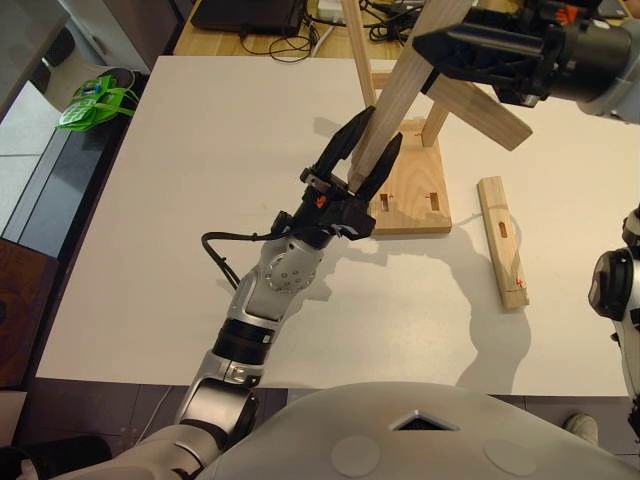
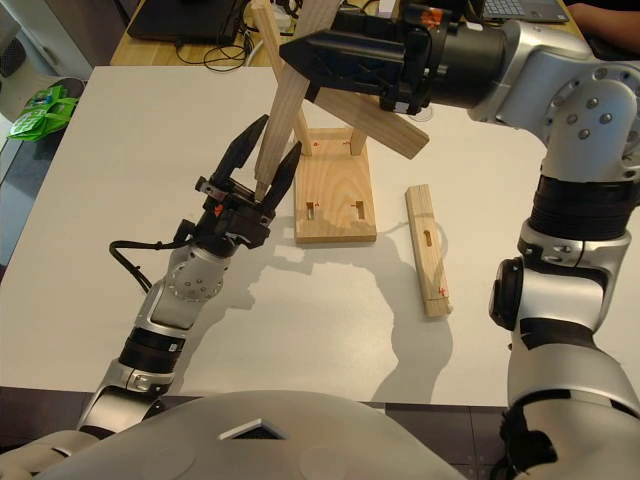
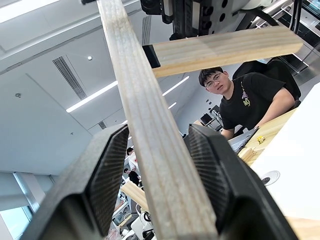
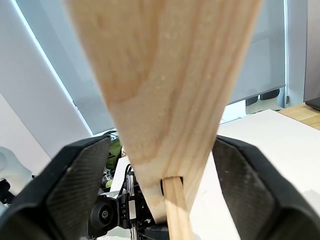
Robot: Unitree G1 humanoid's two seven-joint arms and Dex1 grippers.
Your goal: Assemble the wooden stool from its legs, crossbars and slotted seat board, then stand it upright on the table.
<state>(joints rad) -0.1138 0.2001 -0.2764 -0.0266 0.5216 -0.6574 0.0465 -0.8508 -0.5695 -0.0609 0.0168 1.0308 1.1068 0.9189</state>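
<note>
A white surface (image 1: 200, 200) fills the foreground. Behind its far edge is a wooden desk (image 1: 200, 40) with a tangle of black cables (image 1: 290, 42).

The slotted seat board (image 1: 410, 180) lies flat on the surface, towards the far side, with two small slots showing near its closer edge. Just to its right, apart from it, a loose slotted bar (image 1: 502, 240) also lies flat, running roughly front to back.

Above the board, a partly built frame is held in the air. Its wide leg (image 1: 402, 88) slants from low on the left to high on the right. The left gripper (image 2: 281, 132) is clenched on the leg's lower end, one pad against each side; that end hangs just off the board's left edge. The right gripper (image 2: 300, 55) is clamped on the leg's upper part. Just below that grasp, a crossbar (image 1: 485, 112) juts from the leg, slanting down to the right over the board. A thinner leg (image 1: 358, 55) crosses behind the wide one.
</note>
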